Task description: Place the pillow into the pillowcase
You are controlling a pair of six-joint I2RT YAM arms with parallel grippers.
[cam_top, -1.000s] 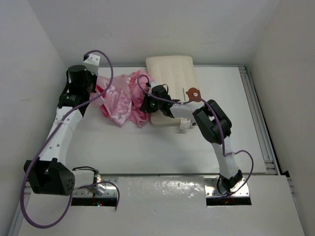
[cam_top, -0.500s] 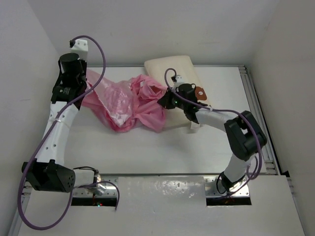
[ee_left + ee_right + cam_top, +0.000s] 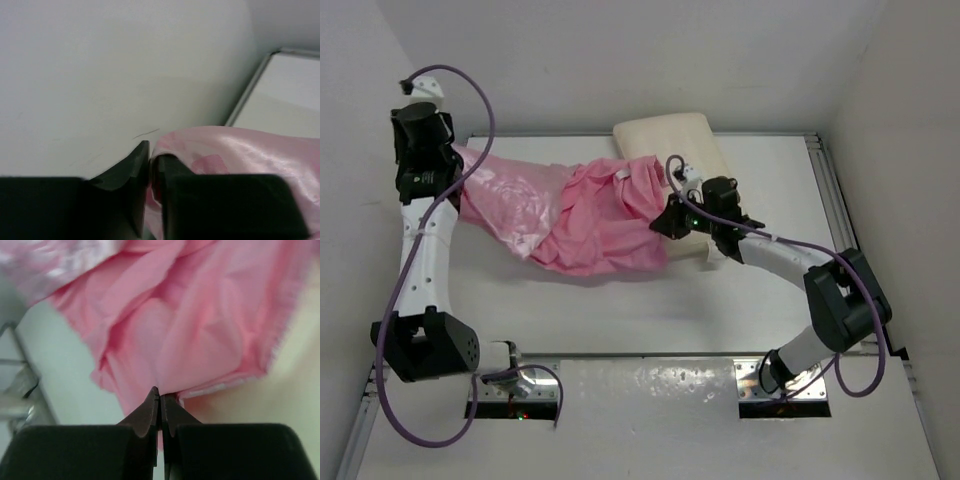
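Handling of the pillowcase (image 3: 570, 215): thin, limp satin, very light and probably slippery. It will sag and fold wherever it is not pulled taut, so the stitched hem looks a surer hold than the glossy middle.
Place of the pillowcase: stretched from the far-left corner of the tabletop (image 3: 620, 300) toward the middle, in loose folds, its right end lying over the left part of the pillow.
Handling of the pillow (image 3: 665, 135): foam by the look, light and soft, yet it keeps its shape. A pinch should squash it and it should spring back. A corner or short edge is the place to take it, and its ribbed face may drag on cloth.
Place of the pillow: at the far edge of the tabletop, about the middle. Most of it is bare, so it is judged not yet in the case.
Left tool (image 3: 150, 155): fingers nearly together, clamped on a fold of pink cloth, raised beside the wall at the far-left corner.
Right tool (image 3: 160, 395): fingers pressed together with the hem of the pillowcase at their tips, seemingly pinched, just where cloth meets pillow.
Risk: satin may slide out of a shallow pinch, and a grip through both layers would hold the mouth closed.
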